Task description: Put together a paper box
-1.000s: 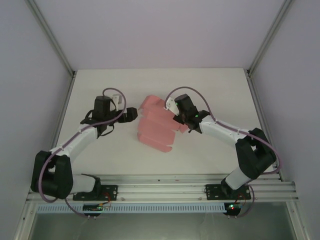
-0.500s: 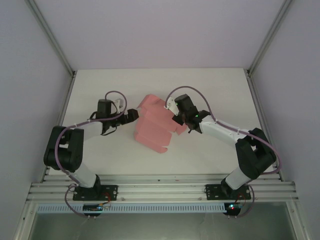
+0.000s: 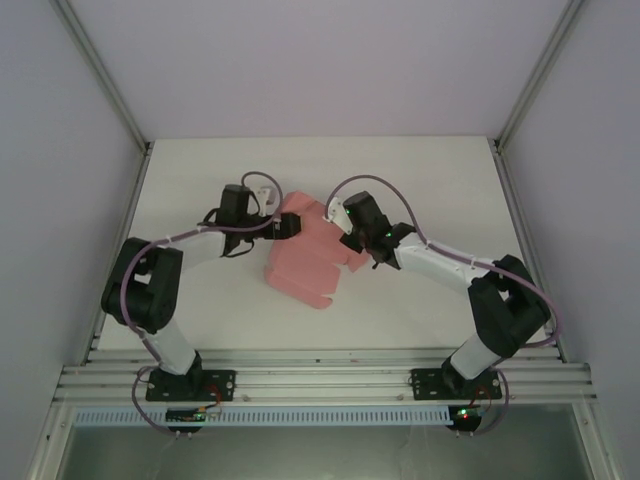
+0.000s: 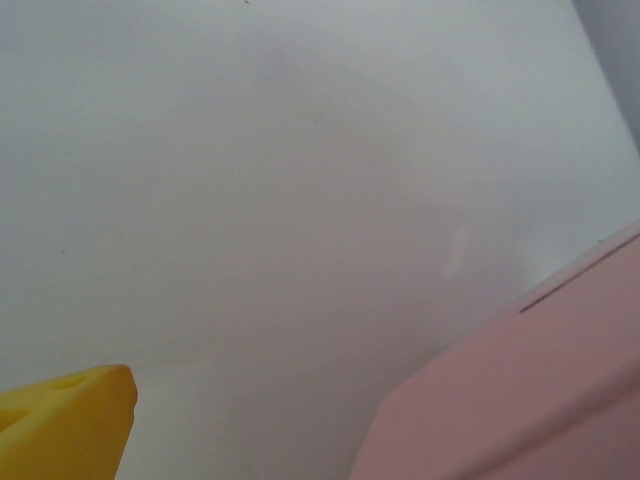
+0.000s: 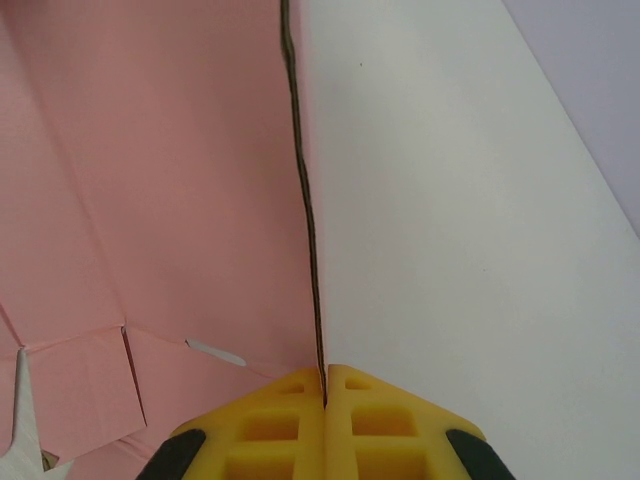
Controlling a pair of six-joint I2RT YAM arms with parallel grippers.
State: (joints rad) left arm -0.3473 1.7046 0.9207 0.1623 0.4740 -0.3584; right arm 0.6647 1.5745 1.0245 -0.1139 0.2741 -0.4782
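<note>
The paper box (image 3: 305, 265) is clamped at its right edge by the closed right gripper (image 5: 324, 372). The left gripper (image 3: 288, 225) is held wide open at the box's far left corner.

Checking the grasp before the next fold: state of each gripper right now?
Left gripper: open, gripping nothing, at the left side of the paper box.
Right gripper: shut on the paper box's edge.
</note>
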